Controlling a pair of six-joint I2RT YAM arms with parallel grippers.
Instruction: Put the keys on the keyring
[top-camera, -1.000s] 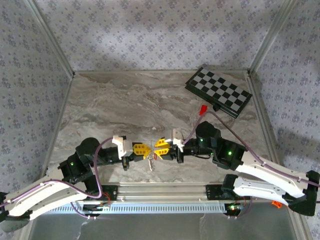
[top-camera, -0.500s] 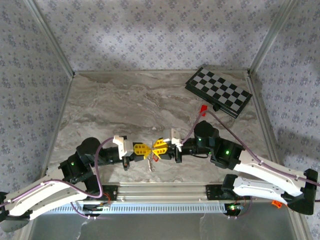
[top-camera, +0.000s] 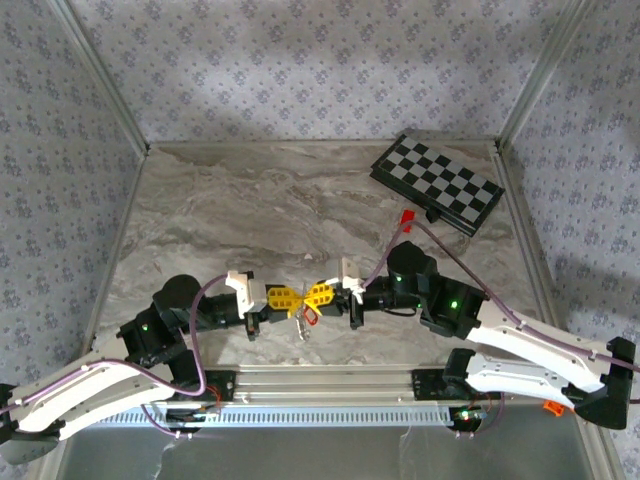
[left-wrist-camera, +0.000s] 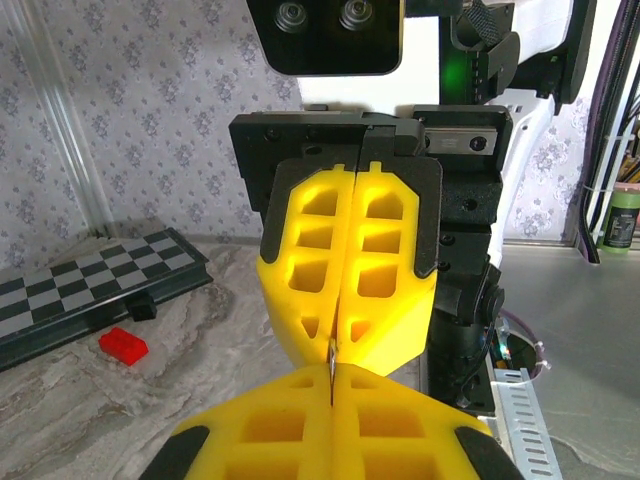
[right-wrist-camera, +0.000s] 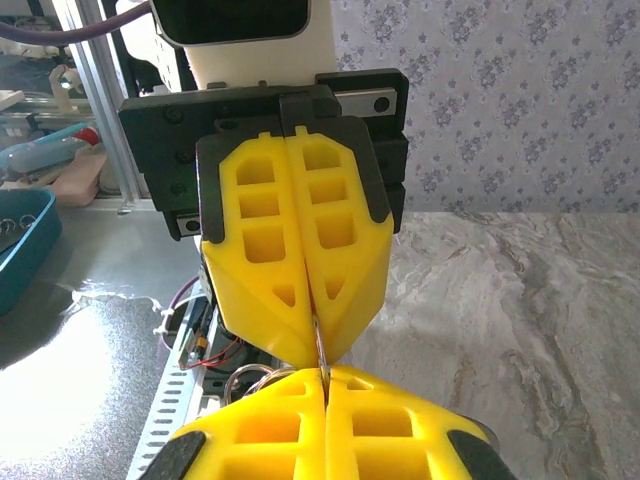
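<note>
Two yellow gripper noses meet tip to tip, and right at the join sits the metal sliver (left-wrist-camera: 330, 358), edge-on and so thin I cannot tell whether it is ring wire or a key's blade. From the right wrist it runs straight out of one seam into the other, with loops of the keyring (right-wrist-camera: 250, 378) peeking out just beneath. From above, the keys (top-camera: 303, 322) dangle under that meeting point with a flash of red among them, high over the near edge of the counter (top-camera: 250, 210), between the two arms.

The left gripper (top-camera: 292, 299) is clamped hard on the sliver, jaws closed to a line. The right gripper (top-camera: 316, 296) bites just as tight from the opposite side, touching its partner or very nearly.

Here is the danger as I read it: both holds are right out at the fingertips on a slick, narrow piece. Any twist or pull that is not shared by both arms could pop it free, and the bunch would drop. With both ends pinned there is little slack for threading, so forcing it may bend the wire or grind the tips together. The hanging weight may swing and drag the grip. A drop here could land by the rail (top-camera: 320, 380), awkward to reach.

The chessboard (top-camera: 437, 184) and red block (top-camera: 407, 218) sit well apart, no threat
</note>
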